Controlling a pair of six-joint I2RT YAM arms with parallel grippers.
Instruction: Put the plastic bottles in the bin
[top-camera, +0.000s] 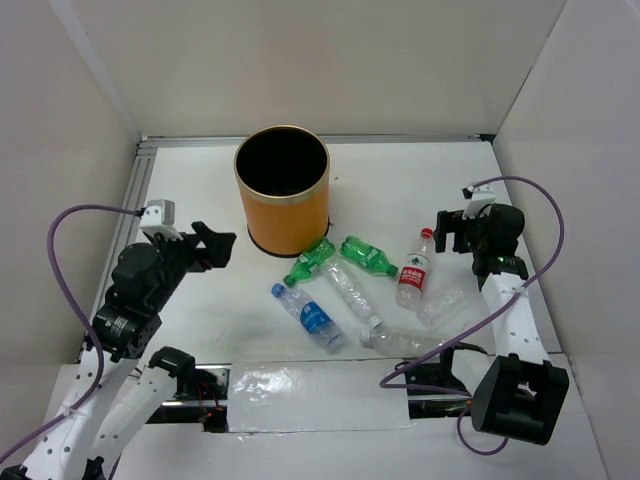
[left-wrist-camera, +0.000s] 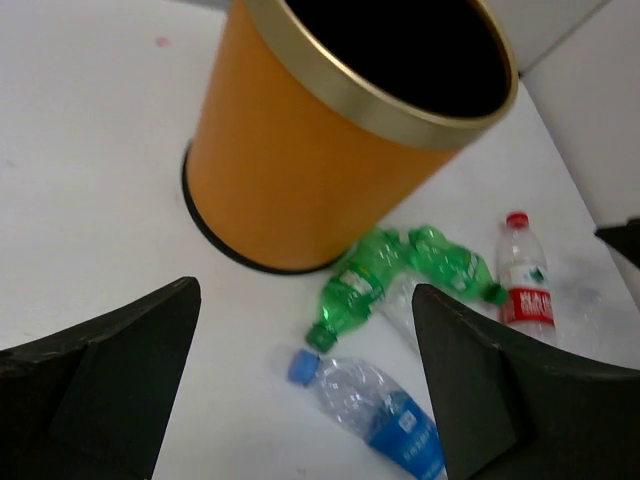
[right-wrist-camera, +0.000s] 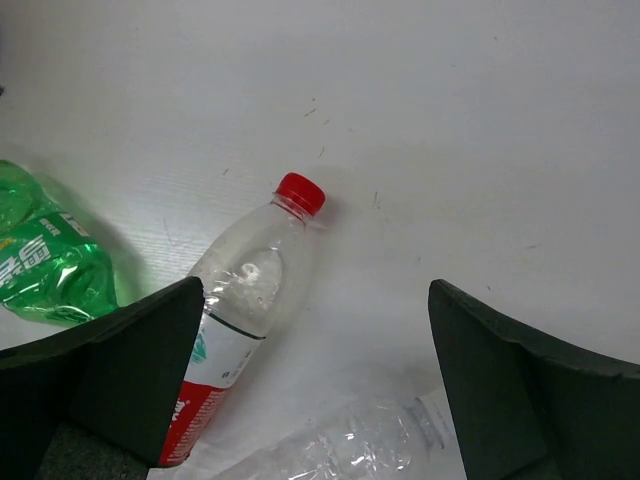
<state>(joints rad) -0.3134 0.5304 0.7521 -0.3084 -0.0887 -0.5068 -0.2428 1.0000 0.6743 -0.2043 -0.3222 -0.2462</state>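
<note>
Several plastic bottles lie on the white table in front of the bin (top-camera: 285, 215), a tall orange can with a gold rim. Two are green (top-camera: 308, 263) (top-camera: 368, 256). One has a blue label (top-camera: 308, 315) and one a red label (top-camera: 413, 270). The clear ones (top-camera: 352, 292) (top-camera: 400, 342) (top-camera: 447, 300) lie among them. My left gripper (top-camera: 215, 245) hangs open to the left of the bin, empty, and faces the bin (left-wrist-camera: 290, 170) and the blue-labelled bottle (left-wrist-camera: 385, 415). My right gripper (top-camera: 455, 232) is open and empty above the red-labelled bottle (right-wrist-camera: 245, 300).
White walls enclose the table on the left, back and right. A crinkled clear plastic sheet (top-camera: 310, 395) lies at the near edge between the arm bases. Purple cables loop off both arms.
</note>
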